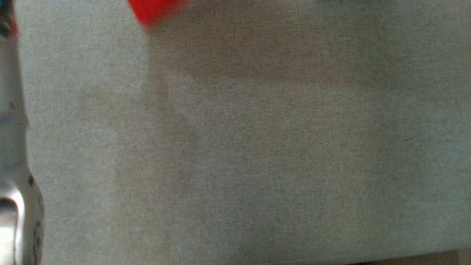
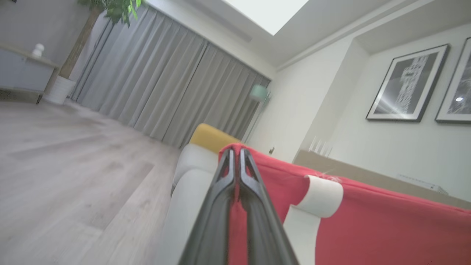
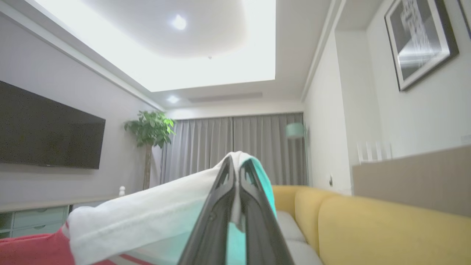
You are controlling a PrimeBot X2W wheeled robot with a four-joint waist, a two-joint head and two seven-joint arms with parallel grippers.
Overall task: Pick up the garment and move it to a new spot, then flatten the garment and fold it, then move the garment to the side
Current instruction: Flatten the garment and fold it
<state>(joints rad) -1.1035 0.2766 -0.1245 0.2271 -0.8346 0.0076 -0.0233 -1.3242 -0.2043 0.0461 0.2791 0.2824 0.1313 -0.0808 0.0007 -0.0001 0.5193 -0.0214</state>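
Observation:
The garment is red with white parts. In the left wrist view my left gripper (image 2: 236, 151) is shut on a red edge of the garment (image 2: 386, 228), which stretches away to the right, lifted off the sofa. In the right wrist view my right gripper (image 3: 237, 160) is shut on a white corner of the garment (image 3: 147, 217), whose cloth hangs off to the left. The head view catches a blurred red patch of the garment (image 1: 156, 11) at the top edge, above the grey sofa cushion (image 1: 257, 147).
A pale arm segment (image 1: 14, 147) runs along the head view's left edge. The sofa has a grey seat (image 2: 191, 176) and yellow back cushions (image 3: 368, 228). Wooden floor (image 2: 73, 165), curtains, a potted plant (image 3: 149, 129) and a wall TV (image 3: 48, 132) surround it.

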